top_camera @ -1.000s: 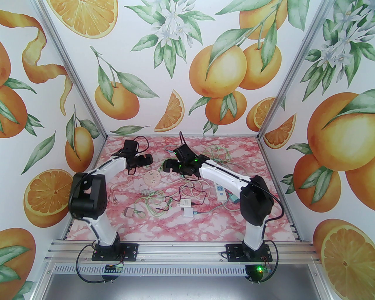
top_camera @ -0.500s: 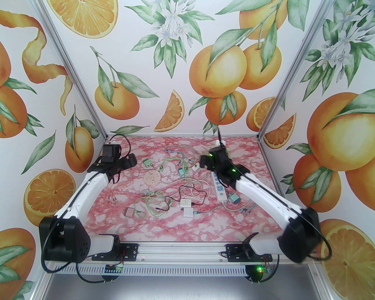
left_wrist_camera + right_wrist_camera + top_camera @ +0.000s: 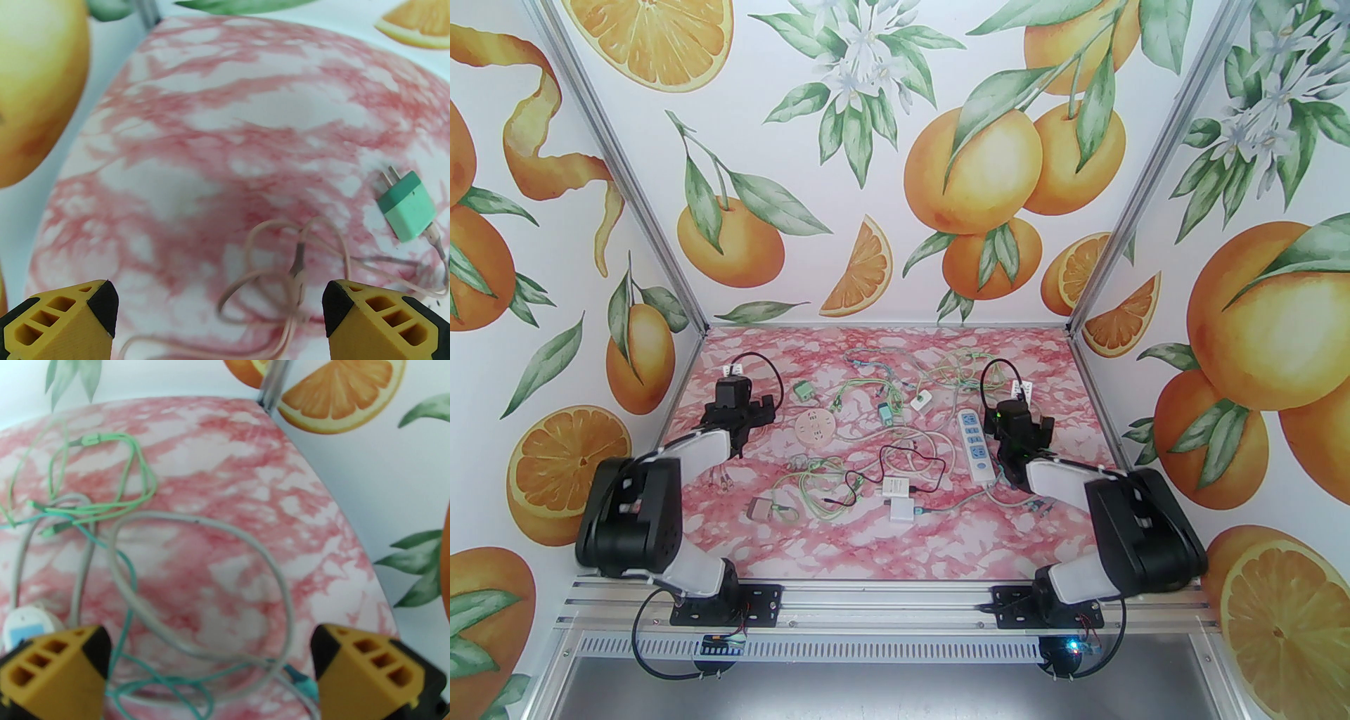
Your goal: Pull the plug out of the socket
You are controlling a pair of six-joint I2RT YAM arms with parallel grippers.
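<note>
Jaws wide on left gripper (image 3: 220, 299), right gripper (image 3: 210, 644); nothing held.

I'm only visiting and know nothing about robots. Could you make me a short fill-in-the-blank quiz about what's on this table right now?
1. The left gripper and the right gripper both have their jaws ____.
2. The green plug lies loose on the table, showing ____ bare metal prongs.
3. The long white power strip lies closest to the ____ arm.

Missing words: open; two; right.
</note>
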